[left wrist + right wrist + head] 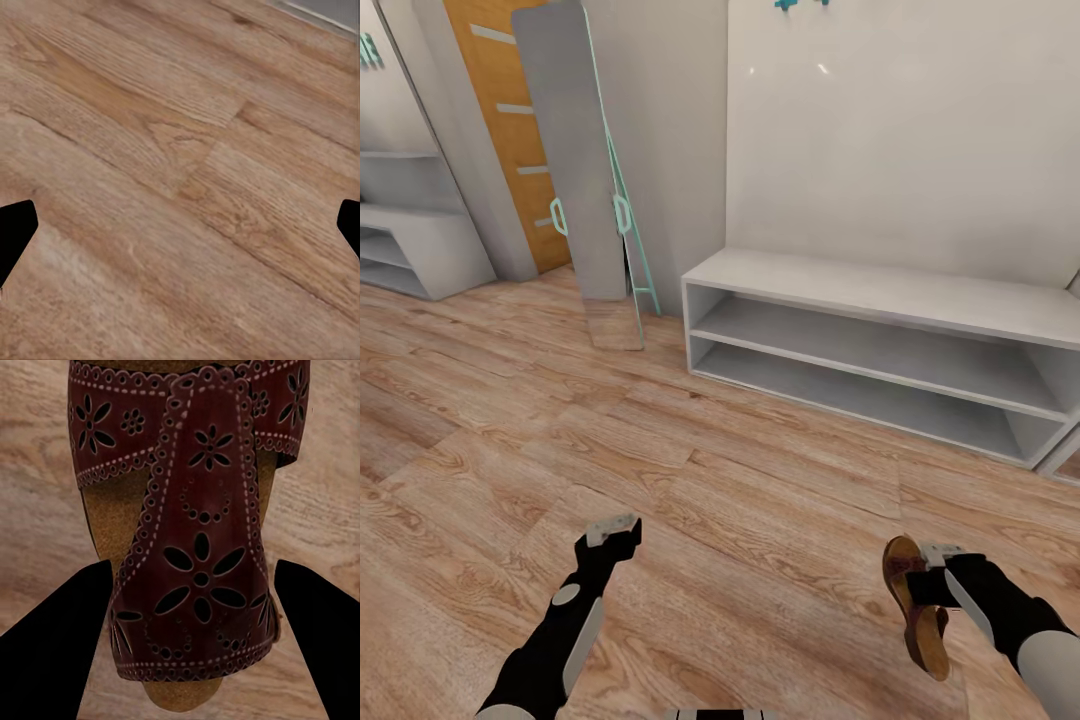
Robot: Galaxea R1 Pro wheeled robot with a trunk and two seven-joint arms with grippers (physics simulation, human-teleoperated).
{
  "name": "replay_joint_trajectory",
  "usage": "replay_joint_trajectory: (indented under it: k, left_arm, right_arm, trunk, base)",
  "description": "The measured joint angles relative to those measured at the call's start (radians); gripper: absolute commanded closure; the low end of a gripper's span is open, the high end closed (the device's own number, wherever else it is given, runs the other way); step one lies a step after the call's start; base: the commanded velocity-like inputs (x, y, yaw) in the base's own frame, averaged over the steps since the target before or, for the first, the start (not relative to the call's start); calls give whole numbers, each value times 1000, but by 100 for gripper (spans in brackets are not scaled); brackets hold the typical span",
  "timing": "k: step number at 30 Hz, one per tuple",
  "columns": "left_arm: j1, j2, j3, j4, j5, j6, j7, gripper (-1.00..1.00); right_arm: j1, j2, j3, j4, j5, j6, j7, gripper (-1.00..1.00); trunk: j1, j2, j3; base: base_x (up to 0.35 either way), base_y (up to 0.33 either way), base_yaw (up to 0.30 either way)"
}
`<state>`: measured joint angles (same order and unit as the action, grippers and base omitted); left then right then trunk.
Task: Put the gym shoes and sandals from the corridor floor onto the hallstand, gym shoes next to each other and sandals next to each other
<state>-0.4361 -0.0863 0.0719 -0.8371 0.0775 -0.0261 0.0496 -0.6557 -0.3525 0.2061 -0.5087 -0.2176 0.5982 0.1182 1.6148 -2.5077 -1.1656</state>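
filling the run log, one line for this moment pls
right gripper: holding sandal | left gripper: open, empty | hallstand: shelves bare

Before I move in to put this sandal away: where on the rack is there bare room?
The hallstand looks bare throughout: its flat top below the white wall panel, the middle shelf and the bottom shelf above the floor. Nothing crowds it; the mirror leans off its left end. The right end effector holds the sandal.

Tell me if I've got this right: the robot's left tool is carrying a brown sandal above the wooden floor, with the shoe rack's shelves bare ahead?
Not quite: the right tool carries the sandal, as the head view shows. The left tool holds nothing. The rest stands: the sandal is above the wooden floor, and the shoe rack ahead has bare shelves.
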Motion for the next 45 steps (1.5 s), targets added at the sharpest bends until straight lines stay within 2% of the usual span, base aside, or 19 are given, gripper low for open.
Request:
replay_joint_trajectory:
  k: [8,13,14,15,16,17,18,19,23,25,28,31,33,34,35,36,37,41,45]
  left_arm:
    - [44,1,-46,-43,-45,-20,-1,-100]
    - [50,1,-74,-71,-73,-23,-2,-100]
    - [51,0,-172,-185,-362,-23,-2,-100]
    - [50,0,-184,-229,-399,-24,-2,-100]
    - [51,0,-186,-248,-408,-24,-2,-100]
    - [51,1,-187,-266,-414,-24,-2,-100]
    - [52,1,-188,-283,-419,-24,-2,-100]
    - [52,1,-188,-298,-424,-24,-2,-100]
    - [52,2,-190,-351,-459,-25,-2,-100]
    - [52,2,-191,-372,-496,-25,-2,-100]
    - [52,2,-192,-394,-575,-28,-2,-100]
    - [52,2,-192,-406,-657,-46,-2,-100]
    - [53,2,-193,-411,-703,-64,-1,-100]
    - [53,2,-193,-411,-703,-64,-1,-100]
    - [53,2,-194,-414,-736,-81,-1,-100]
    - [53,2,-194,-414,-737,-82,-1,-100]
    - [53,1,-194,-416,-759,-94,-1,-100]
    - [53,1,-195,-419,-792,-109,0,-100]
    - [53,1,-207,-428,-858,-118,2,-100]
  right_arm:
    - [-47,46,-46,-30,-66,-44,-43,100]
    - [-75,75,-75,-34,-111,-72,-70,100]
    - [-122,187,-308,-21,-140,-116,-339,100]
    - [-209,242,-340,14,-193,-283,-361,100]
    - [-221,241,-344,-91,-199,-405,-363,100]
    - [-223,240,-346,-143,-227,-414,-365,100]
    - [-224,240,-347,-104,-258,-417,-367,100]
    - [-224,241,-350,-25,-299,-418,-369,100]
    - [-226,243,-352,-36,-446,-423,-372,100]
    - [-227,243,-353,-36,-525,-425,-373,100]
    - [-227,244,-354,-36,-639,-426,-374,100]
    - [-228,245,-354,-36,-728,-427,-380,100]
    - [-228,246,-353,-36,-765,-427,-390,100]
    - [-228,246,-353,-36,-766,-427,-391,100]
    - [-228,247,-353,-36,-789,-426,-409,100]
    - [-228,247,-353,-36,-790,-427,-410,100]
    - [-228,249,-352,-36,-806,-425,-433,100]
    - [-228,251,-351,-36,-828,-422,-469,100]
    - [-228,252,-352,-36,-858,-421,-482,100]
  trunk:
    - [0,0,0]
    - [0,0,0]
    - [0,0,0]
    - [0,0,0]
    - [0,0,0]
    - [0,0,0]
    - [0,0,0]
    - [0,0,0]
    - [0,0,0]
    - [0,0,0]
    - [0,0,0]
    - [0,0,0]
    - [0,0,0]
    - [0,0,0]
    - [0,0,0]
    - [0,0,0]
    - [0,0,0]
    - [0,0,0]
    - [0,0,0]
  base:
    - [0,0,0]
    - [0,0,0]
    - [0,0,0]
    - [0,0,0]
    - [0,0,0]
    - [0,0,0]
    - [0,0,0]
    - [0,0,0]
    - [0,0,0]
    - [0,0,0]
    - [0,0,0]
    - [0,0,0]
    - [0,0,0]
    - [0,0,0]
    - [0,0,0]
    - [0,0,0]
    - [0,0,0]
    - [0,0,0]
    - [0,0,0]
